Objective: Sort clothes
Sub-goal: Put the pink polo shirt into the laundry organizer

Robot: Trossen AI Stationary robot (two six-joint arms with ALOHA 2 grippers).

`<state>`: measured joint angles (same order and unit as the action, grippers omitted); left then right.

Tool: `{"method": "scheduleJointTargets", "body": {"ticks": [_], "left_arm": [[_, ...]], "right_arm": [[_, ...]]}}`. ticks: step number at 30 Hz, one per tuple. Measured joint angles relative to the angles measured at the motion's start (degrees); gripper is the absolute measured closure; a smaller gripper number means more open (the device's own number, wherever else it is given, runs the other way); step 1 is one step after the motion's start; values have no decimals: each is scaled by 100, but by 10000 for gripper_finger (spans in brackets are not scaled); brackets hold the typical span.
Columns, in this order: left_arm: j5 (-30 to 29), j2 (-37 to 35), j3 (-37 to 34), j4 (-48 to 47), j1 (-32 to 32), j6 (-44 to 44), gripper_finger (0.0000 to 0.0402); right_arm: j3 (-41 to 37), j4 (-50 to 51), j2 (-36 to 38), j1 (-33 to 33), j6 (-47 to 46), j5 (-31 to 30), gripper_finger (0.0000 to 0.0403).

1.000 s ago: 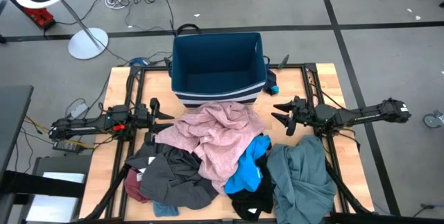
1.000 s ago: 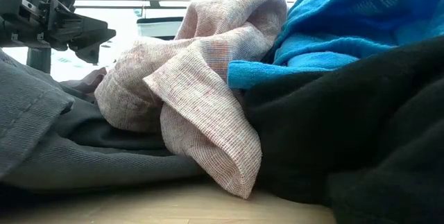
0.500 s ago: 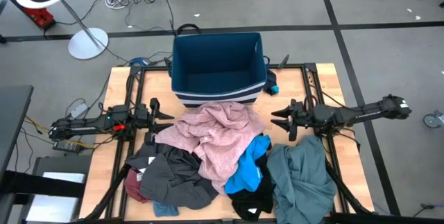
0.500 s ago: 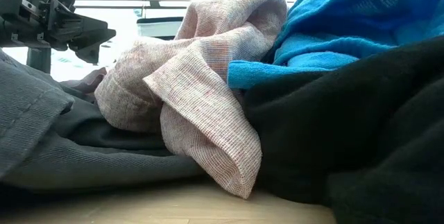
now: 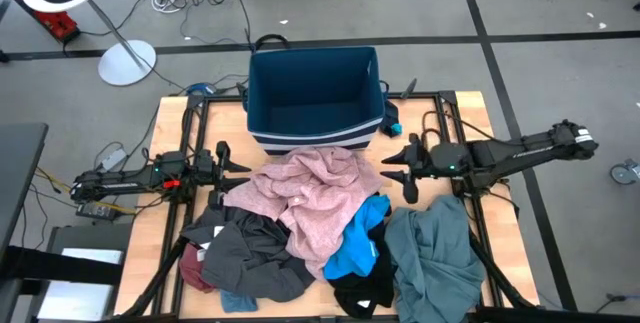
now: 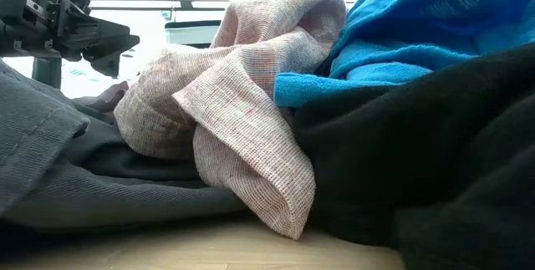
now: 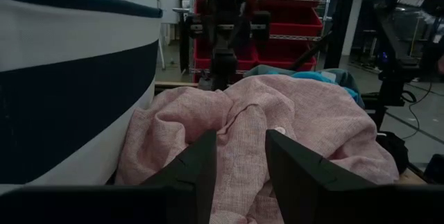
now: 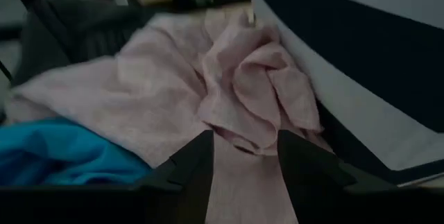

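The clothes lie heaped on the near half of the table. A pink garment (image 5: 312, 198) is in the middle, with a bright blue one (image 5: 358, 246), a teal-grey one (image 5: 437, 253), a dark grey one (image 5: 243, 248), a black one (image 5: 366, 293) and a maroon piece (image 5: 194, 268) around it. My right gripper (image 5: 393, 167) hangs open above the pink garment's right edge (image 8: 243, 92), tipped down toward it and touching nothing. My left gripper (image 5: 238, 169) is open and level at the pink garment's left edge (image 7: 236, 113), with nothing between its fingers.
A navy bin with white stripes (image 5: 312, 93) stands open at the table's far middle, just behind the pink garment. Black frame rails (image 5: 452, 123) run along the table under both arms. A lamp base (image 5: 127, 61) and cables lie on the floor beyond the table.
My right gripper has risen and gone toward the table's left, over the pink garment's right edge, and has tipped from level to slanting downward. The clothes and my left arm have not moved.
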<state>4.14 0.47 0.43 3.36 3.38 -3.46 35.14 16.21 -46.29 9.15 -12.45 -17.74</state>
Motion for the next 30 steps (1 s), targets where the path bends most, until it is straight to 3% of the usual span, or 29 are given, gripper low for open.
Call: {"method": "scheduleJointTargets", "body": {"ticks": [14, 19, 24, 30], "left_arm": [[-1, -2, 2, 0, 0, 0, 273], [0, -2, 2, 0, 0, 0, 273], [-1, -1, 0, 0, 0, 0, 273], [-2, 0, 2, 0, 0, 0, 273]], "right_arm": [[3358, 2423, -2704, 371, 301, -104, 240], [4374, 2856, -3534, 523, 372, -116, 240], [5025, 2892, -4215, 632, 592, -125, 238], [5223, 2902, -4786, 603, 699, -80, 210]]}}
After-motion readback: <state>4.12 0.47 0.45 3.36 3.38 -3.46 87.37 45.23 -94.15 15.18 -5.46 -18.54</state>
